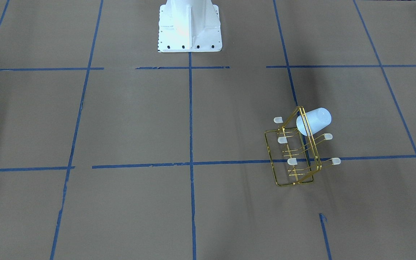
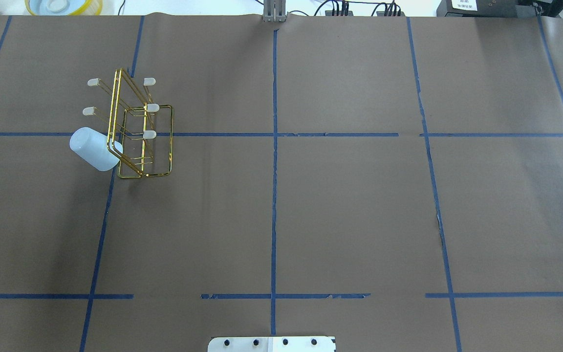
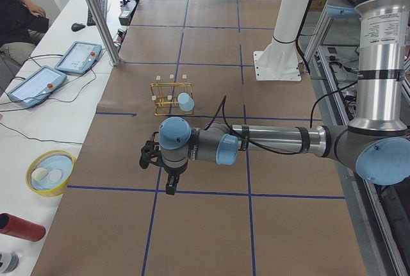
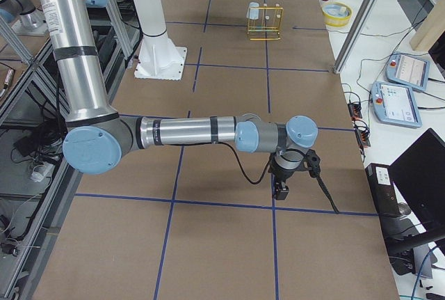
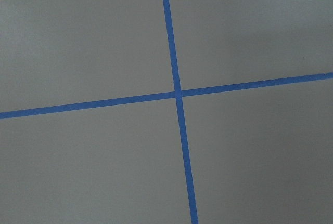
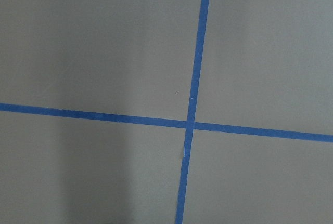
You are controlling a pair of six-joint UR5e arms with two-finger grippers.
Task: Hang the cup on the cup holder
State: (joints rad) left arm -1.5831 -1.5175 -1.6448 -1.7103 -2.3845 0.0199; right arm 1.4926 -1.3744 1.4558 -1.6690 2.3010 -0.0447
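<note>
The brown paper surface (image 2: 340, 205), gridded with blue tape (image 2: 274, 195), carries the gold wire cup holder (image 2: 148, 134) on my left side. The cup (image 2: 92, 148), small, smooth, pale blue-white, tapered and handleless, sits tilted over the rack's corner nearest me, its closed base pointing outward. My left pincer (image 3: 172, 189) and right pincer (image 4: 281, 190) hang over bare paper well apart from it; how far either is open I cannot tell.

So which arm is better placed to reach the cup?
Left, probably. The cup and the cup holder stand in the overhead view's left half, on the side of the left arm; the right arm would have to cross.
</note>
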